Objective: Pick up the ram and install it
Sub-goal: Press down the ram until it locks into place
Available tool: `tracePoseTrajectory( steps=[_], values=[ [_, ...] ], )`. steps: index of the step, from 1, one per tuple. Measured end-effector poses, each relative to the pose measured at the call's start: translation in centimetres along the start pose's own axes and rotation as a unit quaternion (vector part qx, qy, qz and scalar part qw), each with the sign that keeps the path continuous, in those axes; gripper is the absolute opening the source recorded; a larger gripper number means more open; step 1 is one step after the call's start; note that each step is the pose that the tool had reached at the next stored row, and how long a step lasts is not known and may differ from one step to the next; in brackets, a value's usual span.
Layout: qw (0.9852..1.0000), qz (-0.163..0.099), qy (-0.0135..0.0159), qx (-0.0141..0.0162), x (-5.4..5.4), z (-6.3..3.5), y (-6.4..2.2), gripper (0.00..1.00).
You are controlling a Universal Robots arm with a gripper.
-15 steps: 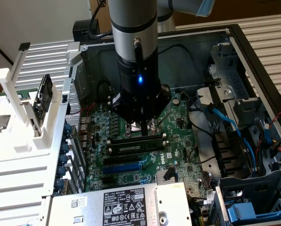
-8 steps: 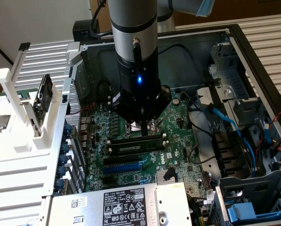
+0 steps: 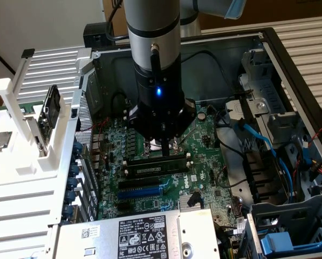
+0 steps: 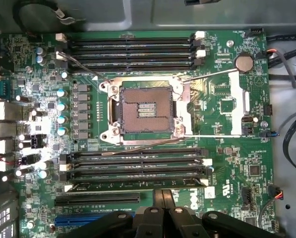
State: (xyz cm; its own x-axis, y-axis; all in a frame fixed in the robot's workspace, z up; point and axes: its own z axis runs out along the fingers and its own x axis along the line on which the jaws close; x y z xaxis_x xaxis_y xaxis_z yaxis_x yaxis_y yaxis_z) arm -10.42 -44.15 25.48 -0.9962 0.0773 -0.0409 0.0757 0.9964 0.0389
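Hanging straight over the motherboard (image 3: 204, 178), the gripper (image 3: 166, 152) points its thin dark fingers down at the lower bank of memory slots (image 3: 155, 167), with its fingers drawn together. In the exterior view the ram (image 3: 156, 160) appears to lie directly beneath the fingertips, at six o'clock from the gripper body, as a long flat dark stick standing on edge in a slot; whether the fingers pinch its top edge or merely press on it cannot be told. Its long axis runs from nine to three o'clock across that view, parallel to the neighbouring slots. In the wrist view the black fingers (image 4: 163, 198) reach over the nearest slot (image 4: 138, 187) of the bank. Around them, the green board is matte and densely studded; the bare CPU socket (image 4: 147, 110) sits in a shiny metal frame, and the black plastic slots carry white end clips.
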Motion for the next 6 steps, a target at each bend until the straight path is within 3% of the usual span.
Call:
tracePoseTrajectory(
  steps=[6],
  values=[
    [1.0,0.003,-0.0001,0.0002,0.0,0.0,0.0,0.1]
  ],
)
